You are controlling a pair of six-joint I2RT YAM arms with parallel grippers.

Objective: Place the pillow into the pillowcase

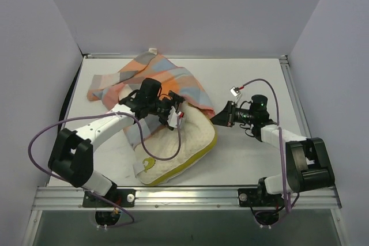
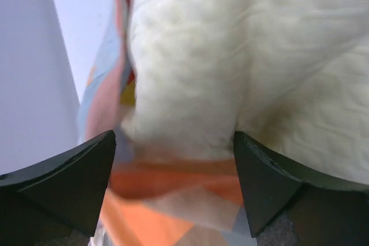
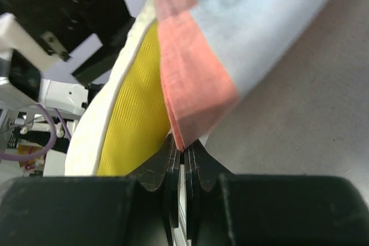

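On the table (image 1: 248, 159), as the overhead view shows it, the pillow (image 1: 179, 142) lies near the centre. Its near end is exposed, with a yellow side edge (image 1: 193, 161) and a small yellow figure (image 1: 149, 163) by the near corner. Its far end is covered by the pillowcase (image 1: 155, 73), which is bunched toward the far left of the surface. The left gripper (image 1: 172, 113) sits over the pillow, just where the checked cloth ends. The right gripper (image 1: 218, 117) points left at the pillowcase's right-hand edge, beside the pillow.

Left wrist view: the left gripper (image 2: 174, 142) stands wide open. Its two dark fingers (image 2: 75, 182) are well apart and neither presses on anything. Between and beyond them rises the cream, dotted pillow (image 2: 230, 56). Orange and light blue pillowcase (image 2: 167, 200) cloth lies below it and runs up its left side. The picture is blurred close to the fingers.

Right wrist view: the right gripper (image 3: 181, 162) is clamped tight, and the orange hem of the pillowcase (image 3: 230, 38) is pinched between its fingertips. The cloth rises from the grip toward the upper right, clear of the table. Directly left of it, touching, is the yellow side of the pillow (image 3: 135, 113).
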